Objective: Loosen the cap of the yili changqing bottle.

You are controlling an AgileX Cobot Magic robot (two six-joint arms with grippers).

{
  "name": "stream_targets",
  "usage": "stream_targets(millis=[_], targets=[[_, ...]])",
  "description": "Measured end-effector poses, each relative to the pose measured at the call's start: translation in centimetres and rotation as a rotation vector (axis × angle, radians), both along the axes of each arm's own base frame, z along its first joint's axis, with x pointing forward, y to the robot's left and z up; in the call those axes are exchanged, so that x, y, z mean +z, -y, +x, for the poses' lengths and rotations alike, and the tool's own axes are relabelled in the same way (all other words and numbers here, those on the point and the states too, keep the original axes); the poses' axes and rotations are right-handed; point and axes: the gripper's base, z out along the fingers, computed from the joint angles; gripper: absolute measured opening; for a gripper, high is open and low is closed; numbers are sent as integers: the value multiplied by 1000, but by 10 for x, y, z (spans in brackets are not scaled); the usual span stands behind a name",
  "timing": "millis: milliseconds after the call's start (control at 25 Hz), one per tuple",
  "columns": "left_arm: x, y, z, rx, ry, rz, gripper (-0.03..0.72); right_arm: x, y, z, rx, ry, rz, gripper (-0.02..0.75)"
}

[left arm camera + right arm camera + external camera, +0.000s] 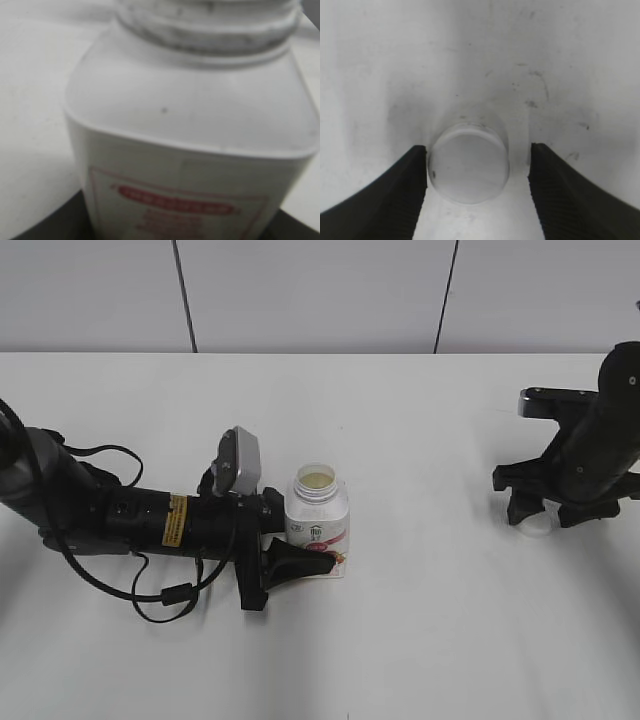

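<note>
The yili changqing bottle [318, 515] stands upright at the table's middle, white with a pink-red label. Its neck is uncapped and its mouth shows a pale yellowish inside. My left gripper [300, 545] is shut on the bottle's body from the left. The bottle fills the left wrist view [190, 140]. The white cap [468, 163] lies on the table at the right, top up. It shows in the exterior view [537, 523] under my right gripper [545, 510]. My right gripper [477, 175] is open around the cap, with a gap on the right side.
The white table [420, 640] spreads on all sides. A grey panelled wall [320, 290] closes the far edge. The left arm's black cables [150, 590] loop on the table at the left.
</note>
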Motion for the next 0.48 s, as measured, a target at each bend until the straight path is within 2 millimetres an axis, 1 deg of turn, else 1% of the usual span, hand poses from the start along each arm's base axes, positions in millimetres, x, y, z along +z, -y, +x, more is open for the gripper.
stream_targets(millis=[160, 280, 400, 480], targets=[[0, 0, 1, 8, -1, -3, 386, 0, -1, 0, -26, -7, 14, 522], [0, 0, 2, 27, -3, -6, 386, 6, -2, 2, -32, -40, 15, 524], [1, 0, 3, 33, -3, -7, 386, 18, -2, 5, -31, -80, 14, 524], [1, 0, 3, 35, -4, -8, 386, 30, -3, 8, -30, -74, 16, 524]])
